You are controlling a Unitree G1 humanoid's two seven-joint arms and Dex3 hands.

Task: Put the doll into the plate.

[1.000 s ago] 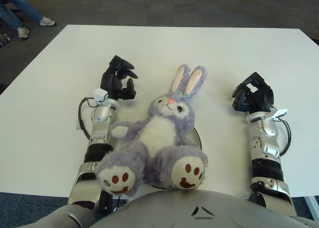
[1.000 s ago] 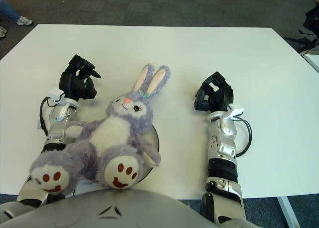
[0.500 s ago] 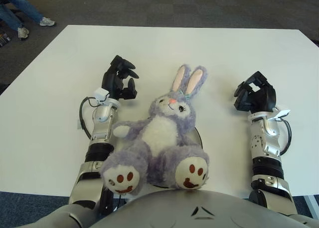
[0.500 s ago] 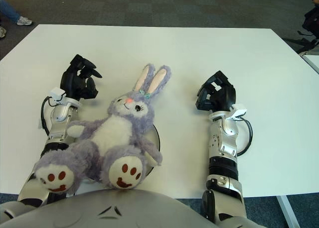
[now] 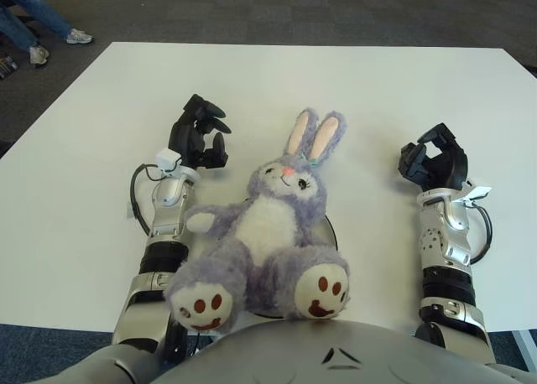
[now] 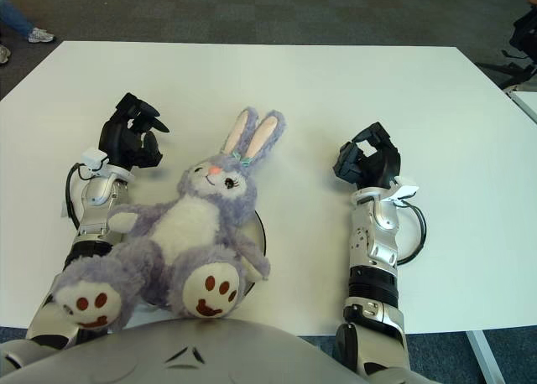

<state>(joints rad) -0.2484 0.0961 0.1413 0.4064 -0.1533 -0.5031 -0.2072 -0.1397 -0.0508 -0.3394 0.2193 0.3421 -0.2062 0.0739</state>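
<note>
A purple plush rabbit doll (image 5: 268, 233) with pink-lined ears and a white belly lies on its back over a dark round plate (image 5: 331, 230), of which only a thin rim shows to the right of the doll. Its feet point toward me at the near table edge. My left hand (image 5: 200, 132) hangs just left of the doll's head, fingers loosely spread and holding nothing. Right of the doll, well apart from it, my right hand (image 5: 436, 162) is raised with fingers relaxed and empty.
The white table (image 5: 277, 82) stretches far beyond the doll. A black cable (image 5: 136, 199) loops beside my left forearm. A person's legs and shoes (image 5: 38, 32) show on the floor at the far left.
My right hand has drifted slightly right and higher. The left hand stayed where it was, and the doll settled slightly.
</note>
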